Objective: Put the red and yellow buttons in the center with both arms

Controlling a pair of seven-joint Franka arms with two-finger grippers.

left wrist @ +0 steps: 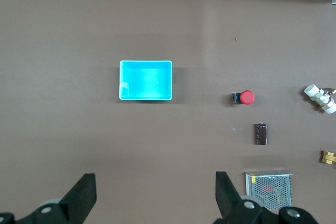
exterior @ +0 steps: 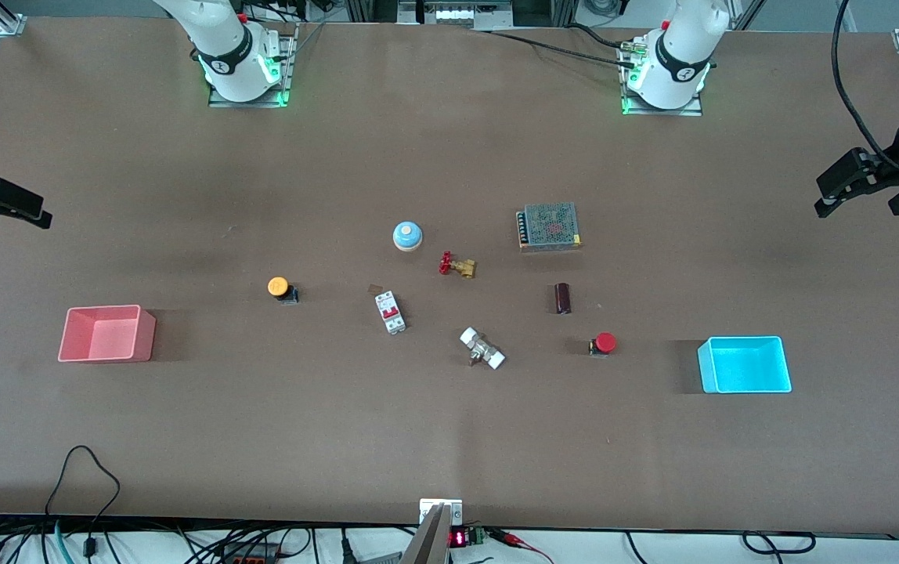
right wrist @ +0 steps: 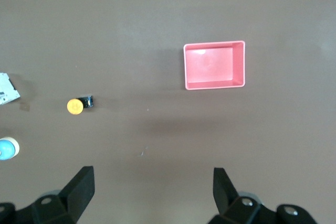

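Buttons first: neither one is in anybody's grip. Left gripper [exterior: 861,192] hangs up high over the left arm's end of the table, fingers [left wrist: 81,198] spread wide with nothing between them. Right gripper [exterior: 11,207] does the same over the right arm's end, fingers [right wrist: 79,190] wide apart and empty too.

Looking down from the left wrist, the cyan bin [left wrist: 146,80] sits closest, and the red button [left wrist: 245,97] stands upright on the table [exterior: 449,439] a bit further toward the middle. A dark cylinder [exterior: 563,298] is near it, farther from the front camera, and farther again there's a metal power supply [exterior: 549,227].

From the right wrist, the pink bin [right wrist: 214,65] is nearest, with the yellow button [right wrist: 75,106] standing upright between that bin and the middle clutter.

The middle itself has a white circuit breaker [exterior: 390,312], a white-ended fitting [exterior: 482,348], the brass valve [exterior: 459,265] with a red handwheel, and a blue-domed button [exterior: 408,236]. The two small buttons sit well apart, one on each flank of that cluster.
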